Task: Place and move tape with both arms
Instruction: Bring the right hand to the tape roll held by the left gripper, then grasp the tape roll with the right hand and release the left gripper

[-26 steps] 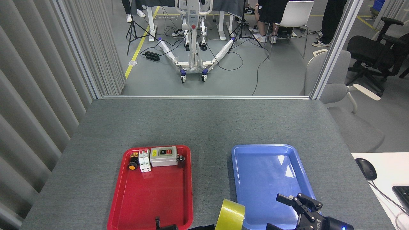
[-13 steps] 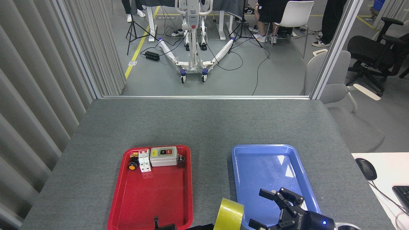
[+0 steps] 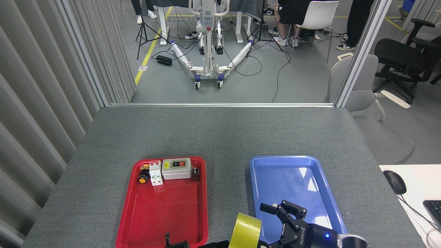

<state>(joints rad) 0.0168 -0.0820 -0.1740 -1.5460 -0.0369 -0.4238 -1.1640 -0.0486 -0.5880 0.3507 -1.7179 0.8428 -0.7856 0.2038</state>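
Observation:
The tape [image 3: 245, 230], a yellow roll standing on edge, sits at the bottom edge between the red tray [image 3: 162, 213] and the blue tray [image 3: 293, 182]. Only dark parts of my left gripper [image 3: 193, 245] show at the bottom edge, reaching up to the tape's left side; its fingers are mostly cut off, and whether it holds the roll is hidden. My right gripper [image 3: 268, 225] is open over the blue tray's near left corner. Its fingers point left at the tape, a short gap away.
The red tray's far end holds a grey switch box [image 3: 176, 168], a white breaker [image 3: 155, 173], an orange-capped button [image 3: 142, 178] and a small dark part [image 3: 195, 171]. A mouse [image 3: 395, 182] and keyboard [image 3: 434, 208] lie on a white desk at right.
My right gripper has moved left across the blue tray toward the tape, staying open. The tape has shifted slightly left.

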